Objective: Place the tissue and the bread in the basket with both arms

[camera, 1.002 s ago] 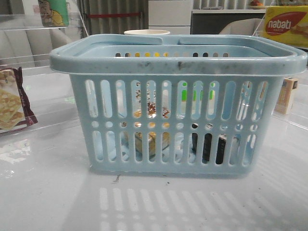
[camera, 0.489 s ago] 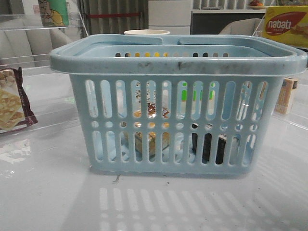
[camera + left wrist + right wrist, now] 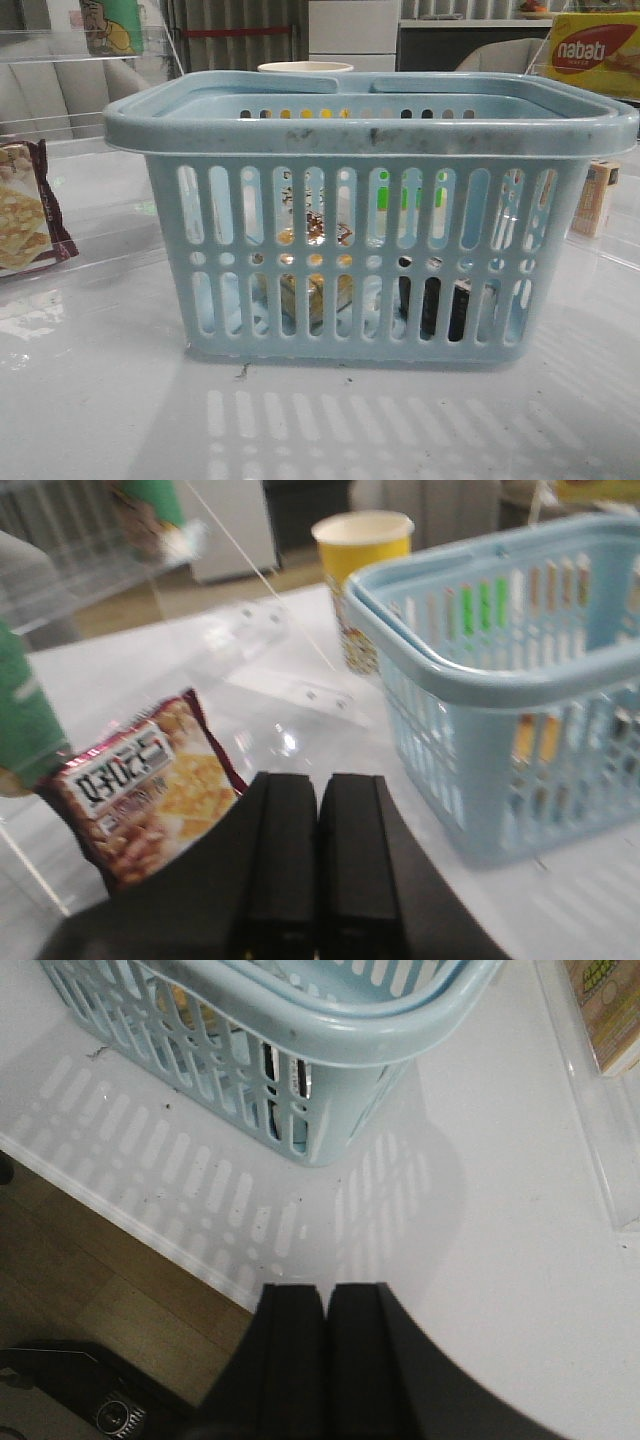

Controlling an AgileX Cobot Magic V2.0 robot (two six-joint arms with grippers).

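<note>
The bread [image 3: 314, 262] is seen through the slots of the basket [image 3: 370, 215], inside it, toward the left of the middle in the front view; its golden-brown lower part and dark printed upper part are visible between the bars. The tissue [image 3: 433, 305], a black packet, is standing inside the basket as well, low on its floor and to the right of the bread. In the right wrist view the same dark packet [image 3: 285, 1080] can be made out behind the slots near the corner of the basket [image 3: 330, 1030].

The basket is placed on the white glossy worktop [image 3: 100, 400], and its slots are mirrored on the surface in front of it. Its scuffed thick rim is turned toward the camera.

The left claw [image 3: 318, 810] is held outside the basket [image 3: 500, 670], above the worktop, with its two black fingers pressed together and nothing between them. The right claw [image 3: 324, 1312] is also held outside the basket, over the edge of the worktop, its fingers closed against each other and empty.

Left of the basket a maroon-edged cracker bag [image 3: 25, 215] is lying on the worktop. Behind the basket a yellow paper cup [image 3: 362, 575] is standing. To the right of the basket a small tan carton [image 3: 596, 197] is seen, and farther behind it a yellow Nabati box [image 3: 592, 52].
</note>
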